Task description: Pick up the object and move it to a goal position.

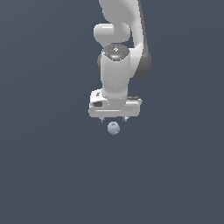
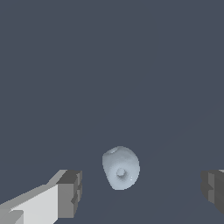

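Gripper [image 2: 141,190] jaws wide, straddling the ball [image 2: 120,168] with clear gaps both sides; exterior view: ball [image 1: 113,128] at gripper's 6 o'clock edge.

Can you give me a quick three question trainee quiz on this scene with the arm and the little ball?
1. True or false: the claw is shut on the ball.
2. In the wrist view, where is the ball relative to the fingers? A) outside both B) between them, touching neither C) pressed against one
3. Fill in: in the exterior view the ball shows just ____ the claw.

Key: 1 false; 2 B; 3 below.
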Controlling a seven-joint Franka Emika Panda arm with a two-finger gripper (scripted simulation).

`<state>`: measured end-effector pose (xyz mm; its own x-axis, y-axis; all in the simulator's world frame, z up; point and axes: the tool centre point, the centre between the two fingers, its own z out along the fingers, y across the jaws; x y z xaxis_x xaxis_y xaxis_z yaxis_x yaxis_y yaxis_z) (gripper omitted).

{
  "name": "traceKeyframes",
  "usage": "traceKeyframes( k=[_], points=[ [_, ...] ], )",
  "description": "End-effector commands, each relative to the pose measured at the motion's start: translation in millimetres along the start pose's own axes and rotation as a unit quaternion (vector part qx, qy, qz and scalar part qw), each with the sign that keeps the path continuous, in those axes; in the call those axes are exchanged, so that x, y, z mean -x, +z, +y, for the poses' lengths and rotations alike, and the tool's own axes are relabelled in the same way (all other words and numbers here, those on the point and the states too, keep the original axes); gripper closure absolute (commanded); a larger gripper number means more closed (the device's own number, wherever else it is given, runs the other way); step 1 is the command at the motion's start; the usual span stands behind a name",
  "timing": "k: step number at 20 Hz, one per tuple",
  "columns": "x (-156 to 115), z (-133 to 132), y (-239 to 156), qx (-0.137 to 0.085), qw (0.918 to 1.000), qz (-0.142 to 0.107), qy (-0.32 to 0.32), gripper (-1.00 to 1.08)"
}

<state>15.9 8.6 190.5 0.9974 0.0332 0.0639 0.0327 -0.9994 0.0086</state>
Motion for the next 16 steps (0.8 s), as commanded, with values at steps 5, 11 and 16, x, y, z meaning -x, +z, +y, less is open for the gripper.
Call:
traceKeyframes(
  k=[5,11,16],
  points=[
    [2.3,1.3,0.1,0.0,1.0,-0.005,-0.002,-0.92],
    [8.2,4.7,-1.7,0.0,0.9998,-0.018,-0.003,-0.92],
    [8.2,4.6,-1.1,0.0,0.9998,-0.017,-0.004,-0.92]
  ],
)
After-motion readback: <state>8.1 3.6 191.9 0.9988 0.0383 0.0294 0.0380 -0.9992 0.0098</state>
